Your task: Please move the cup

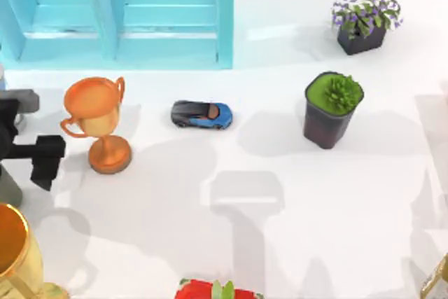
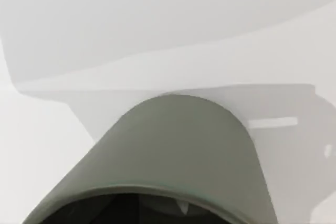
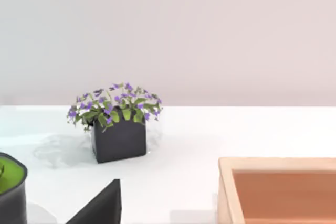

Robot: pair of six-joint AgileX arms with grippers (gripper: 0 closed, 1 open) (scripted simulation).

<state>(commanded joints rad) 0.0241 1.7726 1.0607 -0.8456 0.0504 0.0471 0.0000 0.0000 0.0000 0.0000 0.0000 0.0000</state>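
Observation:
The cup (image 2: 178,150) is dark grey-olive and plain. It sits very close in the left wrist view, with its rim and dark inside at the lower edge. In the top view a grey-olive bit of the cup (image 1: 7,188) shows at the table's far left edge, mostly hidden under my left arm. My left gripper (image 1: 42,162) is black and hangs right beside it, just left of the orange trophy. I cannot make out whether it touches the cup.
An orange two-handled trophy (image 1: 98,120) stands right of my left arm, and a gold trophy (image 1: 14,257) at front left. A toy car (image 1: 201,114), green plant pot (image 1: 330,110), purple flower pot (image 1: 364,22), blue cabinet (image 1: 119,12) and wooden box (image 3: 278,187) stand around.

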